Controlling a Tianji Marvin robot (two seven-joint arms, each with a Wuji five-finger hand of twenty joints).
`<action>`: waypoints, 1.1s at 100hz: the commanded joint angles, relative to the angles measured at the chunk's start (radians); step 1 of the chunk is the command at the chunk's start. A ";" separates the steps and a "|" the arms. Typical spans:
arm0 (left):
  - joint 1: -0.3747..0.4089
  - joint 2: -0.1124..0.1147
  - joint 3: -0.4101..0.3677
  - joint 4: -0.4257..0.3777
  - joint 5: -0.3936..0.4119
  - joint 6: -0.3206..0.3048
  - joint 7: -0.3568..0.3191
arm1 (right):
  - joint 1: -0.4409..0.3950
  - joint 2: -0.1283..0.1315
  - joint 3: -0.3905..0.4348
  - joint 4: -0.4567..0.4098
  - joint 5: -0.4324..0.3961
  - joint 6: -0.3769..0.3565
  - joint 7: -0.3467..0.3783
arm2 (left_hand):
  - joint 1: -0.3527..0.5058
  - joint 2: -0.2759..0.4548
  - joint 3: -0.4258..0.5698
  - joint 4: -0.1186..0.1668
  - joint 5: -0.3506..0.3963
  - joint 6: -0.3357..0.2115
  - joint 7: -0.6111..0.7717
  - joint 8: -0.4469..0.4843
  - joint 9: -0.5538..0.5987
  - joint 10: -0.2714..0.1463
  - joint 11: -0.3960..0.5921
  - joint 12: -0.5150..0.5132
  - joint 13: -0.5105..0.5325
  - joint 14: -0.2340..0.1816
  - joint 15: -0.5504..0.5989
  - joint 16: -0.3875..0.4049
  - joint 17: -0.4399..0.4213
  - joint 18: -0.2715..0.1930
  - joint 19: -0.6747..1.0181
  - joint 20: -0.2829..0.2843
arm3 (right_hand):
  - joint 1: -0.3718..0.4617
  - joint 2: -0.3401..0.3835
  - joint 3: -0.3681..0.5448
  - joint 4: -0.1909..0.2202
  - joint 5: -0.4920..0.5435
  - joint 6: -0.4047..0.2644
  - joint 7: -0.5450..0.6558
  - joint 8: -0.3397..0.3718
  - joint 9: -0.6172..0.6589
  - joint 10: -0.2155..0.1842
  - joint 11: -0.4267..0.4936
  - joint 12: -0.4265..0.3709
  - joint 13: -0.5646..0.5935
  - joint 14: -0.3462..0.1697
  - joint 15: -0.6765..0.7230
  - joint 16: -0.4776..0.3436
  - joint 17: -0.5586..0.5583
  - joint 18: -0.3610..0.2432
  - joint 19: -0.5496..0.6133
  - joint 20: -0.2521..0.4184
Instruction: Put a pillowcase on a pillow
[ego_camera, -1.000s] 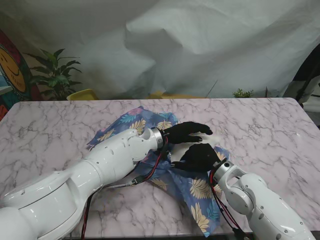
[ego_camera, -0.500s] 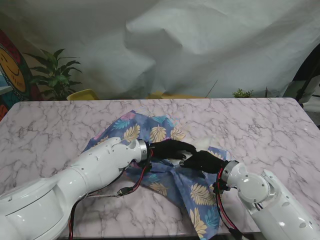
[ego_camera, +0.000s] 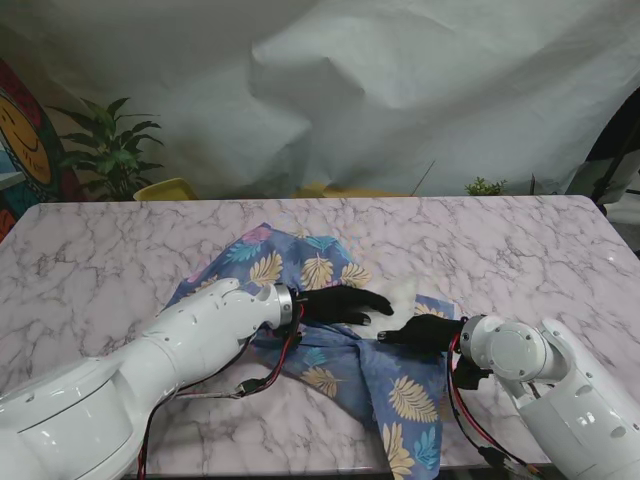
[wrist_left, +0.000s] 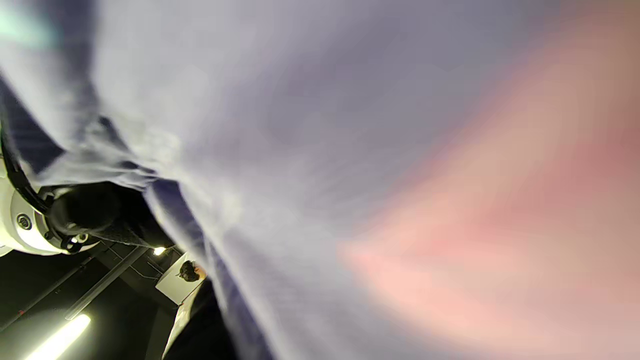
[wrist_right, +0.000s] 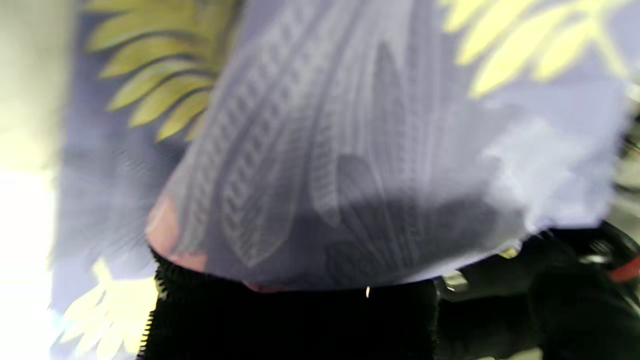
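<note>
A: Looking from left to right, what's on the table (ego_camera: 90, 250)?

B: The left robot hand (ego_camera: 340, 304) lies with fingers stretched flat over the pillowcase (ego_camera: 300, 268), pointing to three o'clock. Whether it grips cloth, I cannot tell.

A: And the pillow?

B: A white pillow (ego_camera: 402, 296) peeks out mid-table. The right robot hand (ego_camera: 425, 332), at its five o'clock, pinches the pillowcase edge.

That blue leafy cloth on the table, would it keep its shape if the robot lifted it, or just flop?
Probably flop: the pillowcase lies crumpled in soft folds and drapes over the table edge nearest me. It looks thin and light; the right wrist view shows the leaf print through it. It would likely bunch if pushed.
</note>
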 joint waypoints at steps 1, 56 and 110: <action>0.020 0.015 0.010 0.033 0.005 0.011 -0.037 | 0.012 0.024 0.001 -0.010 -0.024 0.025 0.010 | 0.059 0.030 -0.018 -0.024 0.025 0.001 0.030 0.004 0.039 0.016 0.020 0.011 0.068 0.060 0.050 0.025 0.017 0.057 0.125 0.025 | -0.049 0.046 -0.052 0.012 0.018 0.010 -0.035 -0.061 0.105 0.083 -0.011 -0.015 0.046 -0.142 0.204 0.051 0.118 -0.041 0.149 0.079; 0.029 -0.005 0.010 0.064 -0.023 -0.035 -0.065 | -0.018 -0.030 -0.017 -0.012 -0.703 -0.135 -0.726 | 0.053 0.026 -0.020 -0.024 0.038 0.004 0.039 0.004 0.062 0.025 0.027 0.014 0.093 0.061 0.060 0.029 0.022 0.045 0.197 0.024 | 0.040 0.283 -0.314 0.062 0.328 0.046 0.215 -0.146 0.094 -0.063 0.779 0.320 0.047 -0.301 0.463 0.454 0.185 -0.234 0.439 0.402; 0.074 0.095 0.020 -0.154 -0.034 -0.004 -0.014 | 0.182 -0.072 -0.207 0.219 -0.720 -0.132 -1.358 | 0.060 -0.047 0.022 -0.033 0.106 0.004 0.098 0.037 0.148 0.050 0.048 0.023 0.144 0.075 0.106 0.033 0.049 0.014 0.316 0.029 | -0.040 0.176 0.000 0.033 0.327 0.054 0.221 -0.188 0.093 -0.102 0.809 0.369 0.048 -0.308 0.461 0.486 0.184 -0.234 0.426 0.414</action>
